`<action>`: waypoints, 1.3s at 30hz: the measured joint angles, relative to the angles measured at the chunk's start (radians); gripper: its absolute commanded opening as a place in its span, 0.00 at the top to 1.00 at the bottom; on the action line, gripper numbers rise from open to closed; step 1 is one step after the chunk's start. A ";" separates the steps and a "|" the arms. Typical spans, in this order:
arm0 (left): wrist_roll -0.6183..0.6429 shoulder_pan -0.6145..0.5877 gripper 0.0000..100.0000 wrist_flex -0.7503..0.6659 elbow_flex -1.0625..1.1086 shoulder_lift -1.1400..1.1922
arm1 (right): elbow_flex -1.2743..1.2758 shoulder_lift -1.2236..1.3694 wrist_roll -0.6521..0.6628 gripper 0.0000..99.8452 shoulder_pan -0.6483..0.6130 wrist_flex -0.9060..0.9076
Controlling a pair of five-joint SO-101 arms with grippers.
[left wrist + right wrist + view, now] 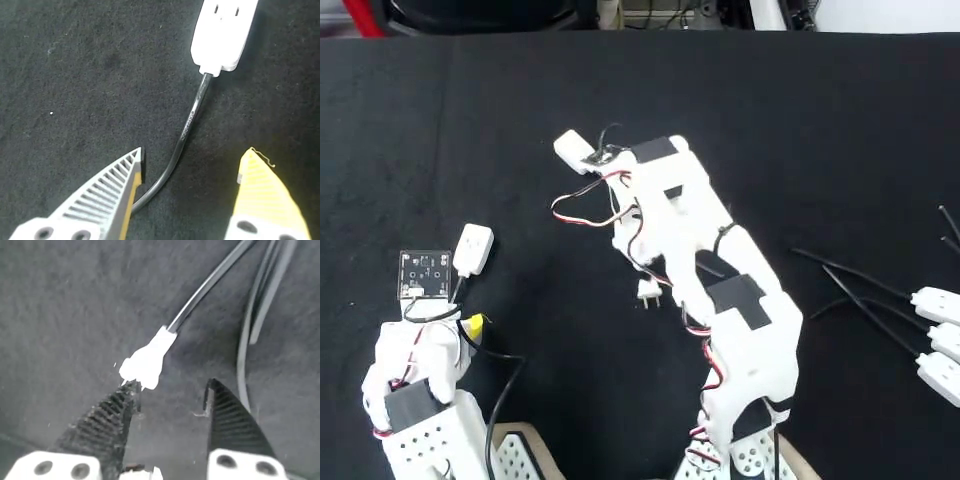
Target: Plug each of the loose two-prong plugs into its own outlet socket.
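A white outlet socket [473, 248] lies at the left of the black table, its black cable running back toward my left arm. In the left wrist view the socket [222, 35] lies ahead, and its cable [187, 127] passes between the fingers of my open left gripper [195, 152], untouched. A loose white two-prong plug [650, 292] lies at mid-table, beside my right arm. In the right wrist view that plug [147, 360] sits just past one black fingertip [129, 390] of my open right gripper [171, 385], with its cable leading away.
Three more white cable ends [938, 340] with black cables lie at the table's right edge. My right arm [700, 260] stretches over the middle of the table. A small square board [425, 273] sits beside the left socket. More black cables [260, 305] run near the plug.
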 measured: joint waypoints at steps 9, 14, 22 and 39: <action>0.000 0.000 0.69 0.000 0.000 0.000 | -0.018 0.012 -0.089 0.79 -0.017 0.052; 0.000 0.000 0.69 0.000 0.000 0.000 | -0.014 0.066 -0.095 0.79 -0.046 0.037; 0.000 0.000 0.69 0.000 0.000 0.000 | -0.017 0.181 -0.138 0.90 -0.057 -0.017; 0.000 0.000 0.69 0.000 0.000 0.000 | -0.074 0.207 -0.130 0.87 -0.046 -0.006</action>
